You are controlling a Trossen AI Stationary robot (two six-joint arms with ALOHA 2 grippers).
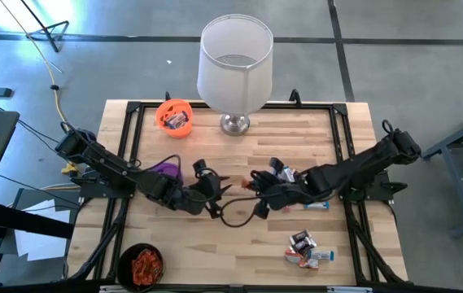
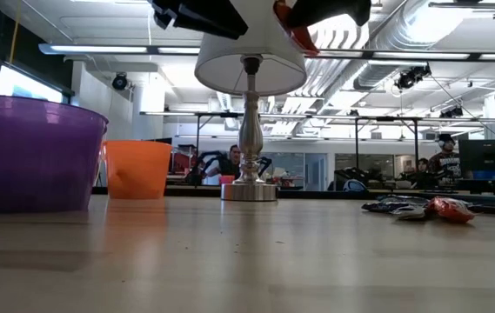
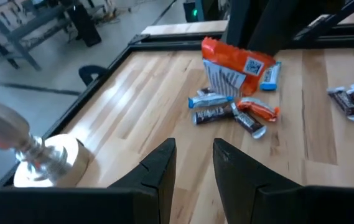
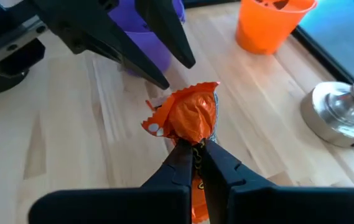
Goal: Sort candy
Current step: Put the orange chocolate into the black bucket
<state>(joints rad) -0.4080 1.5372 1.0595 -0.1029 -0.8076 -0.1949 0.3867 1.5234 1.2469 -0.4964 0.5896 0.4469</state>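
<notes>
My right gripper (image 4: 195,149) hangs above the table's middle, shut on an orange-wrapped candy (image 4: 188,117); the high view shows it as an orange speck (image 1: 248,185) at the fingertips. Facing it from the left, my left gripper (image 3: 194,163) stands open with nothing between its fingers; those fingers (image 4: 164,37) also show in the right wrist view, just beyond the candy. Loose candy lies on the wood in a pile (image 3: 236,106) at the near right (image 1: 307,249), and more lies by the right arm (image 1: 285,171). My right gripper pinches the orange candy between its two fingers at one end of the wrapper (image 4: 193,143). The fingers slant down from the table's right. The rest of the candy sticks out past the fingertips, lifted clear of the table.
A purple cup (image 1: 168,168) stands just behind my left gripper, and an orange cup (image 1: 174,114) holding candy is at the far left. A black cup (image 1: 141,264) with orange sweets is at the near left. A lamp (image 1: 233,65) stands at the far edge, on its metal base (image 4: 344,112).
</notes>
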